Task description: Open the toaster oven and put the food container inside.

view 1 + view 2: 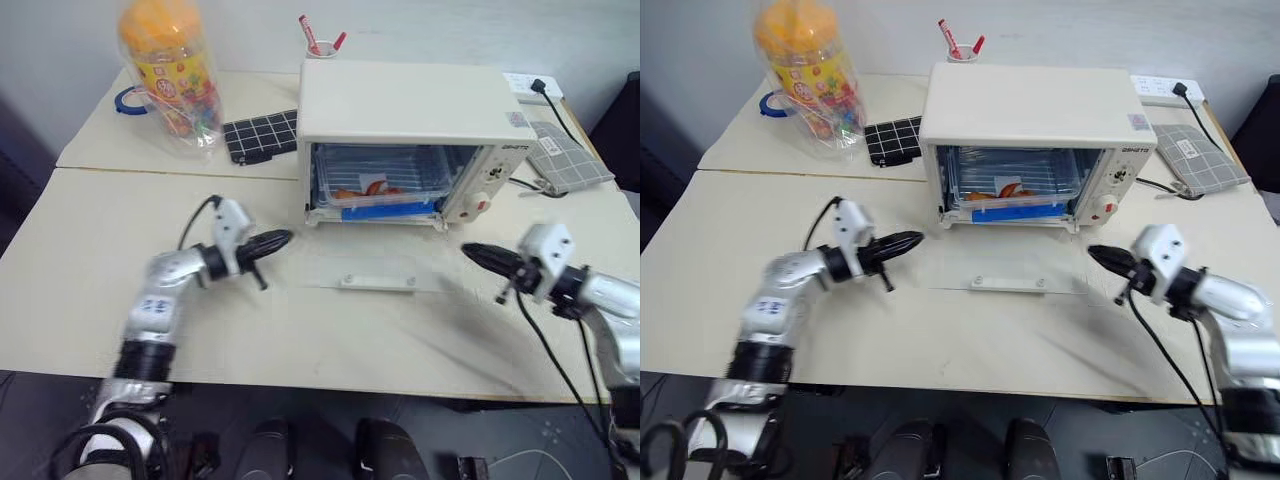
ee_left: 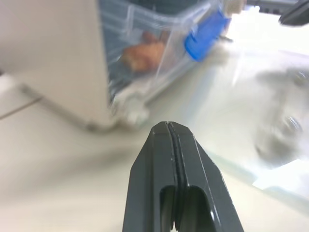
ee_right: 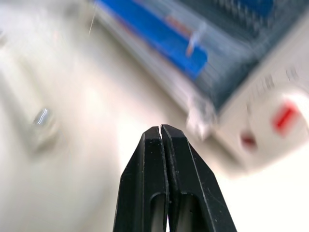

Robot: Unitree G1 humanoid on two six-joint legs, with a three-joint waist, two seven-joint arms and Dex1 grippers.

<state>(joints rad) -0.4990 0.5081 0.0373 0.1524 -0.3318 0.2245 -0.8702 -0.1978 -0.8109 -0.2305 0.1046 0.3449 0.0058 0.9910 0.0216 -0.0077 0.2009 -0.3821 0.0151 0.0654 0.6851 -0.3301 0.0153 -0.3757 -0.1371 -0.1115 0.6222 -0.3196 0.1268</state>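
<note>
Tabletop [image 1: 60, 260]: food container [image 1: 383, 183] lies crosswise inside toaster oven [image 1: 405, 110]; both tools closed, empty

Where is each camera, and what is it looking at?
Left eye and right eye views: on the robot's head, looking down at the table; both arms show, with the toaster oven, door down, food container inside.
Left wrist view: looks past the shut left gripper at the oven's corner and the container.
Right wrist view: looks past the shut right gripper at the oven's knobs.
Both wrist views share the container's blue clip.
</note>
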